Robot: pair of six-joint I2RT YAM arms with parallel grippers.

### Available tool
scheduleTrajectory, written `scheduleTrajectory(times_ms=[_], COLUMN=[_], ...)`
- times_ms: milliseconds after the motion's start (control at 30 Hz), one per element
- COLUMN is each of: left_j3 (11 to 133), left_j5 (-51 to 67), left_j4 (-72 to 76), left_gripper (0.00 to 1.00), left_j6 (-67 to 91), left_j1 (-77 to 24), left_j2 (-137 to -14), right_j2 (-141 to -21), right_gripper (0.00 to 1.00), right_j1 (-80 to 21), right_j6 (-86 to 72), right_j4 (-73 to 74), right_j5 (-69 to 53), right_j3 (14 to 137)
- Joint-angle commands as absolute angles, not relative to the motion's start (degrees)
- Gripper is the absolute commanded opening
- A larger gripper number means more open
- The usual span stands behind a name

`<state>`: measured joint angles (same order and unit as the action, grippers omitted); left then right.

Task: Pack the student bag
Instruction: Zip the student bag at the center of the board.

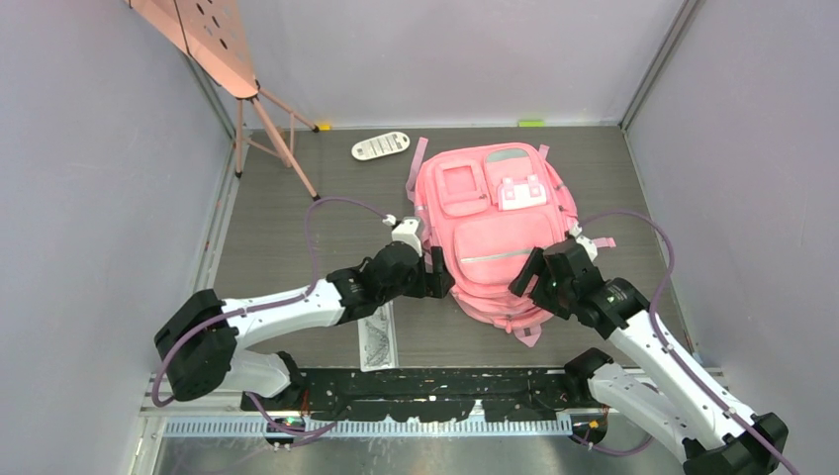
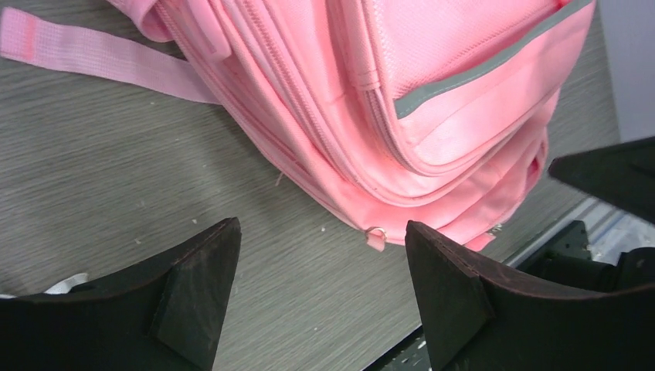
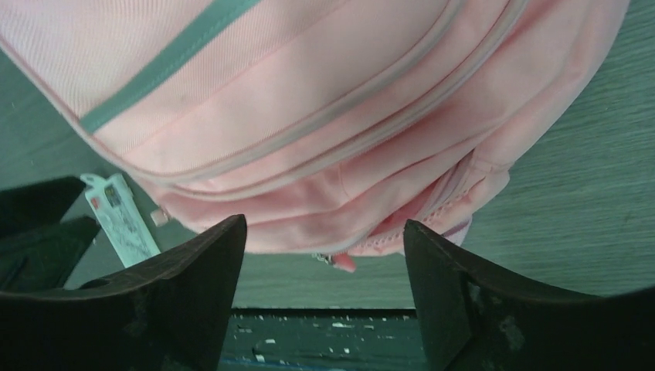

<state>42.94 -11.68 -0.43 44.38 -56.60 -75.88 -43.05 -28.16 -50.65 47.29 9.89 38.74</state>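
The student bag, a pink backpack with front pockets and a grey trim strip, lies flat on the table with its front up. My left gripper is at the bag's near left edge. In the left wrist view that gripper is open over bare table, just short of the bag and a small ring pull. My right gripper is at the near right edge. It is open, with the bag's near rim and a pink zipper pull just beyond its fingertips.
A white remote-like object lies at the back left of the bag. A flat printed strip lies near the front edge by the left arm. A pink stand on thin legs occupies the back left corner. Walls enclose three sides.
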Motion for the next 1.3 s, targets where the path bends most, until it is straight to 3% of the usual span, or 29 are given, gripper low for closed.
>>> scheduleTrajectory(times_ms=[0, 133, 433, 833, 1100, 1267], left_j3=[41.67, 39.16, 40.2, 39.99, 39.99, 40.27], left_j5=[-7.99, -5.75, -2.34, -3.85, -5.23, -8.19], left_j4=[6.0, 12.96, 18.72, 19.47, 18.98, 16.13], left_gripper=[0.78, 0.72, 0.64, 0.53, 0.28, 0.04], left_j6=[48.69, 52.51, 55.26, 55.79, 54.96, 52.74], left_j1=[-56.19, -55.29, -55.11, -55.11, -55.11, -54.98], left_j2=[-77.16, -79.87, -86.18, -88.7, -88.58, -86.2], right_j2=[-39.99, -40.23, -41.47, -46.89, -52.59, -56.46], right_gripper=[0.77, 0.66, 0.53, 0.53, 0.46, 0.24], right_j1=[-31.15, -35.22, -46.1, -51.43, -52.2, -52.34], right_j6=[-48.63, -50.66, -57.34, -57.04, -54.41, -53.51], right_j4=[50.44, 51.67, 51.6, 46.2, 40.5, 42.4], right_j5=[5.22, 4.8, 12.53, 19.73, 24.66, 26.34], right_j3=[40.91, 39.93, 37.21, 34.02, 33.59, 35.43])
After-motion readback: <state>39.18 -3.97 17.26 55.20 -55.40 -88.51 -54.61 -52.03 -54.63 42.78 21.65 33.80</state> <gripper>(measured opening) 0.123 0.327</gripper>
